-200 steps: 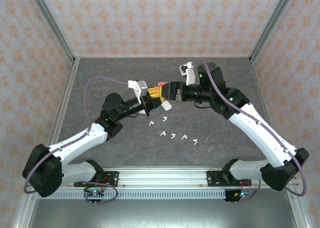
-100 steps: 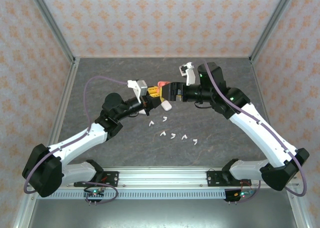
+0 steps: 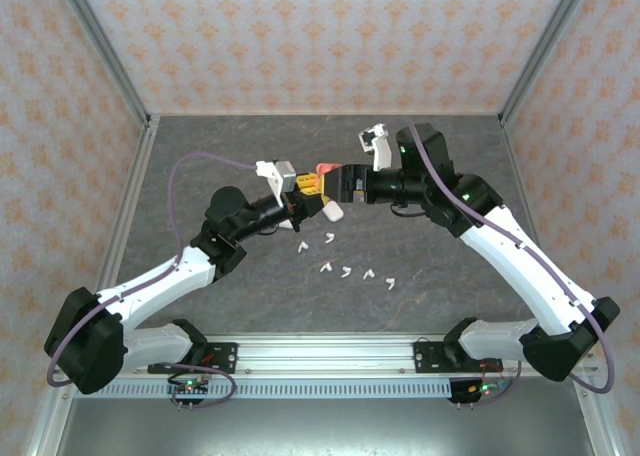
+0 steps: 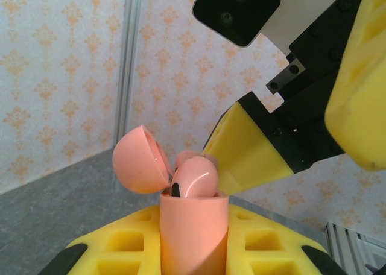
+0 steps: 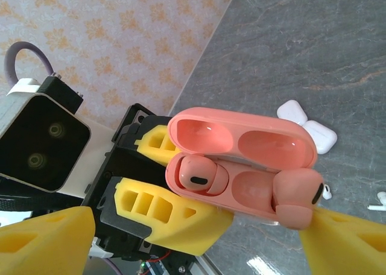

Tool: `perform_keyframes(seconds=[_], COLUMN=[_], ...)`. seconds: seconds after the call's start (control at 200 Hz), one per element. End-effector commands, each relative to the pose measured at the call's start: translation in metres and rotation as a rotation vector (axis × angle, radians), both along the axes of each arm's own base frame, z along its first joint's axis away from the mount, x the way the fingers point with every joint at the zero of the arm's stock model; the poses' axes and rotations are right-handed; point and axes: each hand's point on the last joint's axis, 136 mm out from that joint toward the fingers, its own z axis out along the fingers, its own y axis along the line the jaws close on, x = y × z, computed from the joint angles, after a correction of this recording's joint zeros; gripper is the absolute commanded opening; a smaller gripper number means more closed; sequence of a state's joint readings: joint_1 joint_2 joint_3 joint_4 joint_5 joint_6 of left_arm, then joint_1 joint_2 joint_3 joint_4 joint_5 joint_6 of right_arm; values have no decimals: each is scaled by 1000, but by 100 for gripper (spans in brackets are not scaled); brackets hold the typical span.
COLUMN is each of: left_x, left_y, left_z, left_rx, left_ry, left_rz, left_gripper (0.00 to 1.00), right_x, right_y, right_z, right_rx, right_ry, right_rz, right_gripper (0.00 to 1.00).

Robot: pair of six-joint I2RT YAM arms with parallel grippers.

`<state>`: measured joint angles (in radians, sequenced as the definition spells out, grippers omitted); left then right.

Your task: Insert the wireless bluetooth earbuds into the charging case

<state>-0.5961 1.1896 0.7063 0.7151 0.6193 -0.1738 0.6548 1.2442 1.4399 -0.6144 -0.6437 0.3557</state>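
Note:
My left gripper (image 3: 308, 189) is shut on a salmon-pink charging case (image 4: 193, 239) and holds it above the table with the lid (image 4: 139, 160) hinged open. One pink earbud (image 5: 199, 175) sits in the case's left well. The other pink earbud (image 5: 298, 199) is at the rim of the right well, against one yellow finger (image 5: 350, 245) of my right gripper (image 3: 338, 182). That gripper's jaws stand wide apart on either side of the case. Several white earbuds (image 3: 346, 273) lie loose on the table below.
A white case (image 3: 333, 212) lies closed on the dark stone table (image 3: 450, 306) just under the two grippers, seen also as the white case (image 5: 304, 124) in the right wrist view. Patterned walls enclose the table on three sides.
My right gripper has drawn back very slightly from the pink case. The left arm and the earbuds on the table have not moved.

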Motion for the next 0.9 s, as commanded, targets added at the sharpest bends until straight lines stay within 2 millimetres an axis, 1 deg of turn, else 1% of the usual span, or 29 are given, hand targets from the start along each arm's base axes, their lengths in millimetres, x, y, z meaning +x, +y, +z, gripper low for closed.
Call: perform_keyframes(seconds=[0.0,0.375,0.571,0.896], left_x=[0,2,1,2], left_y=[-4,-7,-8,-8], left_z=[5,2,3,4], left_rx=[10,20,18,13], left_ry=[-27,-26,-29,-37], left_rz=[-3,-6,-7,-4], left_gripper=[0,0,0,0], right_x=[-4,-3,-2,-1], right_y=[4,6,7,2], right_z=[14,14,10,4], right_rx=[9,-8,-19,-50], right_ry=[-36,-40,-31,-27], right_rz=[27,42,43,22], right_gripper=[88,88,88,88])
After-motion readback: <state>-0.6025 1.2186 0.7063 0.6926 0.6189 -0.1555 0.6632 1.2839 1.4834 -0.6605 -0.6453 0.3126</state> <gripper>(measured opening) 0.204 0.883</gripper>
